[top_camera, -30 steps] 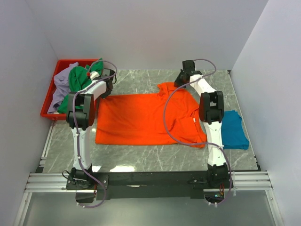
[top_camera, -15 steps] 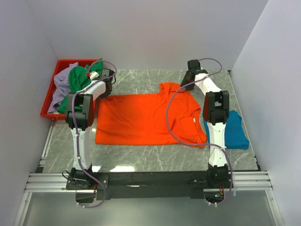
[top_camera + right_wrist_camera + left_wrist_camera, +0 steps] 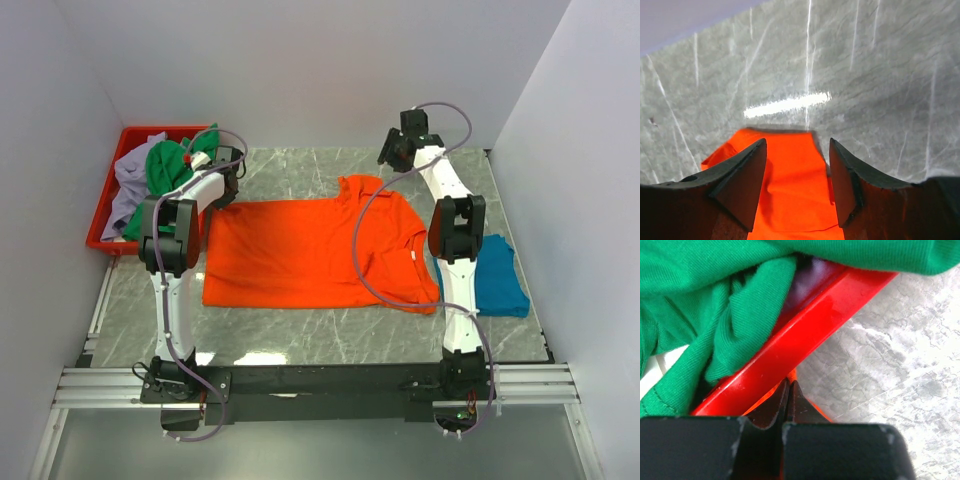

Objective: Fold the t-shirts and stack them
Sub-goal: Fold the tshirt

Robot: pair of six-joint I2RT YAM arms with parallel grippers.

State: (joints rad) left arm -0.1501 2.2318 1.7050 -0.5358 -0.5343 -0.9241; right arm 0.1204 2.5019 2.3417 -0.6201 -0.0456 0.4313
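Left gripper [image 3: 788,386] is pinching closed on a corner of the orange t-shirt [image 3: 300,255], red tray [image 3: 830,310] lying just ahead. Right gripper [image 3: 797,175] is hanging spread apart, the same shirt lying beneath it.

Four t-shirts (orange [image 3: 290,255], teal [image 3: 498,275], green [image 3: 163,166], lavender [image 3: 127,188]); one tray [image 3: 160,130]; two arms [image 3: 172,290].

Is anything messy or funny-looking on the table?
Yes. The green cloth t-shirt is bunched up, not folded, and it hangs over the rim of the red plastic tray at the far left. The bright orange t-shirt lies spread out in the middle, but its far sleeve is wrinkled.
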